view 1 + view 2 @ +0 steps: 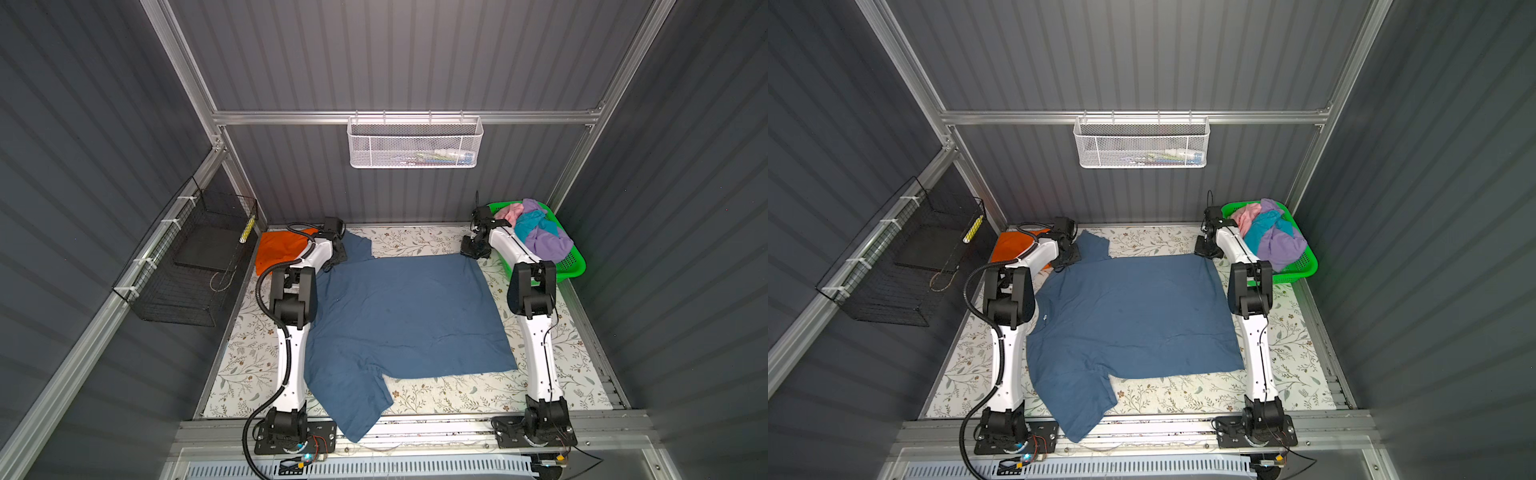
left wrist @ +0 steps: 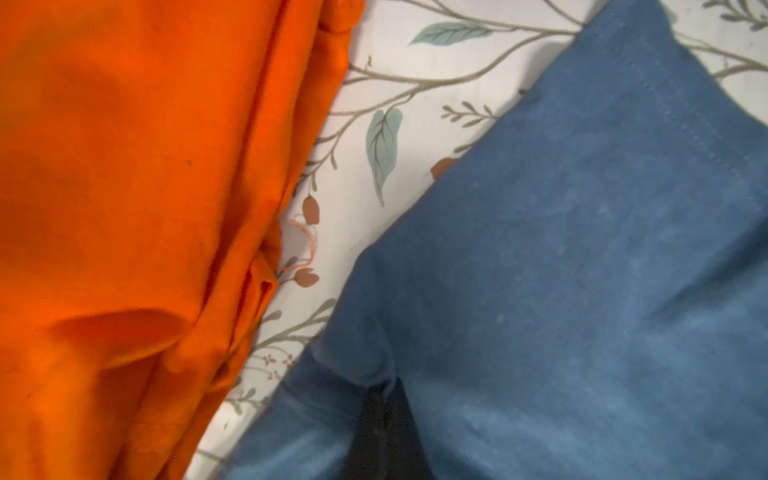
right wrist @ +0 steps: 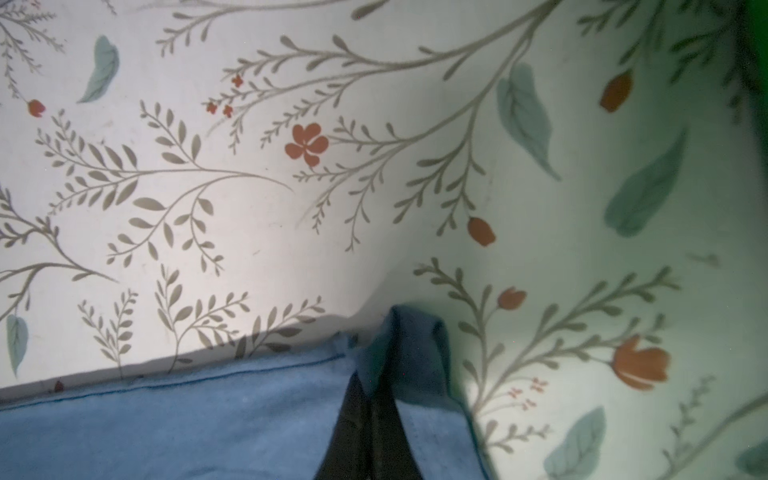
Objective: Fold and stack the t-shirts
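Note:
A dusty dark blue t-shirt (image 1: 407, 316) (image 1: 1133, 316) lies spread flat on the floral table, collar to the left. My left gripper (image 1: 334, 257) (image 2: 384, 386) is down at its far left corner by the far sleeve, shut on a pinch of blue cloth. My right gripper (image 1: 471, 249) (image 3: 376, 382) is shut on the far right hem corner, where the cloth folds up over the fingers. A folded orange t-shirt (image 1: 278, 249) (image 2: 124, 208) lies just left of my left gripper. Pink (image 1: 513, 212), turquoise (image 1: 534, 226) and lilac (image 1: 548, 245) t-shirts lie bunched in the basket.
The green lattice basket (image 1: 575, 266) stands at the far right corner, close behind my right arm. A black wire basket (image 1: 195, 266) hangs on the left wall and a white mesh basket (image 1: 413, 143) on the back wall. The blue shirt's near sleeve hangs over the front rail (image 1: 436, 428).

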`<act>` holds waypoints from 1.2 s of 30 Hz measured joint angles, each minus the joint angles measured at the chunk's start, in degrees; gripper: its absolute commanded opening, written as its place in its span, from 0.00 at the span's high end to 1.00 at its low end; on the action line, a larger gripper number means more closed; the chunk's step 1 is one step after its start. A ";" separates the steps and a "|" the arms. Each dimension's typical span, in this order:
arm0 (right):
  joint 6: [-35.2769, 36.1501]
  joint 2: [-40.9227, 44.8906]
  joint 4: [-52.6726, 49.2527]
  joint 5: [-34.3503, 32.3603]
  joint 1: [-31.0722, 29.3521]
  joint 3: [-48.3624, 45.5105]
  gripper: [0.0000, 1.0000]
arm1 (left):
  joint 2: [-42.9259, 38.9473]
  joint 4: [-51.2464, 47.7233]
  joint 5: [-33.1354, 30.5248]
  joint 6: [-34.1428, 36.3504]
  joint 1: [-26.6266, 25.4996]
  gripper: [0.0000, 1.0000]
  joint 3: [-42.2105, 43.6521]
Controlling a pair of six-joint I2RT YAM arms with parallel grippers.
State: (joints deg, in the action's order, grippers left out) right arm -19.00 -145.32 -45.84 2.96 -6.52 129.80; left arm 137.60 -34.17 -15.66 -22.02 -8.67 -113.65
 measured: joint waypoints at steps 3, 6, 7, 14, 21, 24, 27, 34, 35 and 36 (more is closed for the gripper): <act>0.17 3.63 1.27 -0.79 -0.02 -3.52 1.00 | -0.24 -0.90 -0.61 0.66 0.00 1.00 0.00; 0.17 8.50 3.08 -1.16 -0.07 -7.69 1.00 | -0.70 -2.12 -0.81 1.05 0.02 1.00 0.00; 0.20 10.19 3.80 -1.20 -0.07 -9.09 1.00 | -1.01 -2.47 -0.83 1.07 0.04 1.00 0.02; 0.17 19.30 9.11 -1.66 -0.15 -18.14 1.00 | -7.06 -3.26 -1.92 1.27 0.02 1.00 3.13; -0.07 23.21 12.68 -2.25 -0.15 -27.58 1.00 | -14.58 -3.26 -3.26 1.77 0.02 1.00 9.49; -0.44 25.09 13.62 -2.23 -0.15 -31.54 1.00 | -16.92 -3.02 -3.34 1.68 -0.02 1.00 14.05; -0.76 27.50 14.67 -2.23 -0.20 -35.08 1.00 | -19.23 -2.99 -3.32 1.42 -0.02 1.00 19.39; -1.57 32.37 16.98 -2.05 -0.42 -42.36 1.00 | -22.86 -2.05 -3.32 0.42 -0.31 1.00 28.96; -1.57 32.50 17.16 -2.08 -0.42 -42.86 1.00 | -22.97 -1.92 -3.30 0.37 -0.39 1.00 29.81; -1.57 32.54 17.46 -2.05 -0.42 -43.41 1.00 | -22.97 -1.75 -3.26 0.35 -0.46 1.00 30.60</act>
State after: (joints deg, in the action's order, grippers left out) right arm -20.58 -112.77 -28.38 0.91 -6.94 86.39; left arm 114.63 -35.92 -18.92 -21.67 -9.13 -83.05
